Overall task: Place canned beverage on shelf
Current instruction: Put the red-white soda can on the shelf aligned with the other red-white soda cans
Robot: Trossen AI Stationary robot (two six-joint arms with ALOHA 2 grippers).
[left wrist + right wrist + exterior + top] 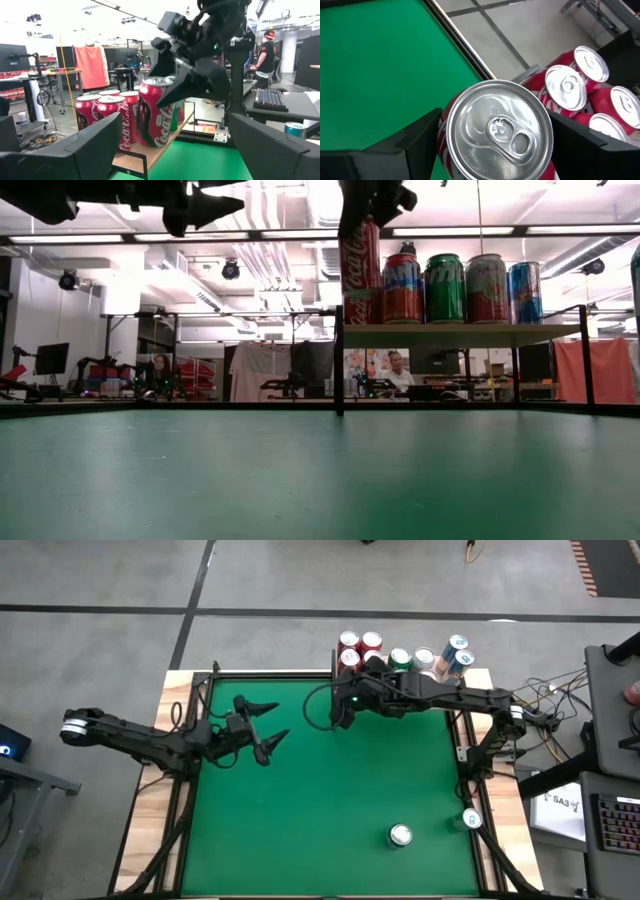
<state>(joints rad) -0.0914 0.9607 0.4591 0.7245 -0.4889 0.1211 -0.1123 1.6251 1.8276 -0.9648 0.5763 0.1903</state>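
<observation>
My right gripper [346, 708] is shut on a red Coca-Cola can [154, 118] at the left end of the shelf [460, 335], a light-wood board on black posts at the table's far edge. The can's silver top fills the right wrist view [500, 127]. In the low view the can [360, 275] stands beside several other cans on the board. Its bottom is at board level, but I cannot tell whether it rests there. My left gripper [268, 730] is open and empty over the green felt, left of the shelf. My right gripper pinches the can's side wall [443, 145] between its two fingers [415, 140], one on each side, high on the can near its rim. The fingers come from above, slanting down. The can is nearly upright, its bottom at the shelf's left end [150, 147].
Red cans [360, 643], a green can [400, 660] and blue cans [458, 652] crowd the shelf. One can [400, 835] stands on the felt near the front right, and another [472, 820] on the table's right edge. People and desks show beyond the table.
</observation>
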